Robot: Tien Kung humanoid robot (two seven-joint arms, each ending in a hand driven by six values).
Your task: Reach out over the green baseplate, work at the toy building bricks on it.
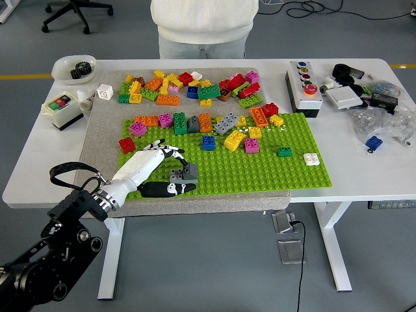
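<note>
grey floor surrounds a white table [39,175], smooth and flat, with a rough grey felt-like mat [104,123] laid over its left half. on the mat and running off its right edge lies the green baseplate [260,172], a wide rectangle covered in even rows of studs. glossy plastic bricks stand along its far strip: orange, pink, green, grey, blue and yellow blocks, with a small dark green brick [285,151] and a white studded brick [311,158] apart to the right. beyond the plate a loose heap of bricks [188,88] in mixed colours lies on the mat.

the left hand [153,170] comes in from the lower left on a black jointed arm, its back a smooth white shell, its fingers black with white marks. it lies low over the near left corner of the baseplate, fingers loosely spread, the thumb stretched flat along the plate's near edge. a grey brick [184,173], blocky with a stepped top, sits just off the fingertips, between them and the thumb; whether they touch it, i cannot tell.

a white oval bowl [73,67] with dark gears, a small box with red and green buttons [62,108], and a grey button station [303,86] stand around. a person in a white top [204,19] stands at the far side
</note>
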